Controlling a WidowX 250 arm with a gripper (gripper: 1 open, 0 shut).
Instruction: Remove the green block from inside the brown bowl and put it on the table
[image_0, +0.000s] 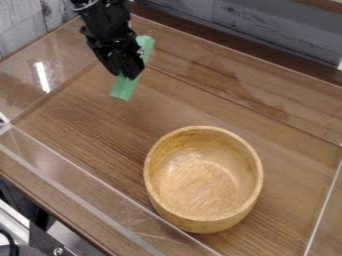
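My claw (124, 72) sits at the far left of the scene, black, pointing steeply down, and it's pinching the green block (128, 84). Jaws are pressed tight on the block's middle; the lower end sticks out below the fingertips, tilted, leaning toward the left. A lighter green patch shows beside the jaws on the right, and that's part of the block. Can't tell if the block's bottom end touches the table (227, 95) or hangs just above it; it's very close to the wood either way. Block is well apart from the brown bowl (203, 178), which sits on the table at near right. I see nothing inside the bowl, only the grain of its inner floor, thick rim all round. The table is brown wood grain. Clear acrylic walls (60, 165) run along its edges, with a bright glare spot on the left one. Grey plank wall (267, 22) behind, at the far side.
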